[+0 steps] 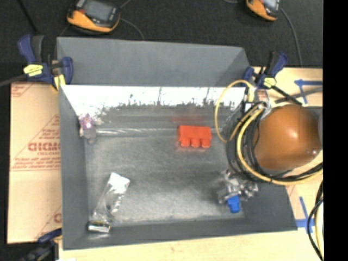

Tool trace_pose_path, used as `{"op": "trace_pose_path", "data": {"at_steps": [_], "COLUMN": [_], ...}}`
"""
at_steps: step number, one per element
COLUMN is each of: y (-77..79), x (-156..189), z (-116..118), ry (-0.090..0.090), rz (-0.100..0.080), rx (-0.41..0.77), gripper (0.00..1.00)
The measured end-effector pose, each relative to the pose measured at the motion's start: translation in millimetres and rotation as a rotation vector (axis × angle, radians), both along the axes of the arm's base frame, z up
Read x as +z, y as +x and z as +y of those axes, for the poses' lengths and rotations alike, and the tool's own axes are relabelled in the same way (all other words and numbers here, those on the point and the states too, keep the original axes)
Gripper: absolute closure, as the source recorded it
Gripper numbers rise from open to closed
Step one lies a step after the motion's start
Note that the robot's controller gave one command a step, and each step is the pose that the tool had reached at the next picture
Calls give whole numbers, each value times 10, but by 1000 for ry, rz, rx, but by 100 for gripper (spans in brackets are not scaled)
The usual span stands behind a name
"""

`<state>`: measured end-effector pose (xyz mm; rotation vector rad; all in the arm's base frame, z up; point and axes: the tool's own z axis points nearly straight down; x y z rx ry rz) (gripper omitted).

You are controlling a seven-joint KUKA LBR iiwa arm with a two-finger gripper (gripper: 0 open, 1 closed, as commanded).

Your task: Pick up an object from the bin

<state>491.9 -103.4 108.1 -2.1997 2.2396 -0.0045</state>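
Note:
My gripper is low in the bin's front right corner, just below the arm's orange dome. A small blue thing sits right at its lower end, touching or nearly touching it; whether it is held is unclear. A red block with three rounded lobes along its front lies on the bin floor near the back wall, up and to the left of the gripper and well apart from it.
A clear plastic bag with small dark parts lies at the front left. A small purple and clear thing sits in the back left corner. The arm with its looped cables covers the bin's right side.

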Motion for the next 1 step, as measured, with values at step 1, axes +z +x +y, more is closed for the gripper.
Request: {"op": "trace_pose_path", "data": {"at_steps": [1], "y": [23], "x": [844], "z": [-9], "ry": [-1], "rz": [-5], "rx": [-4], "gripper": [100]}}
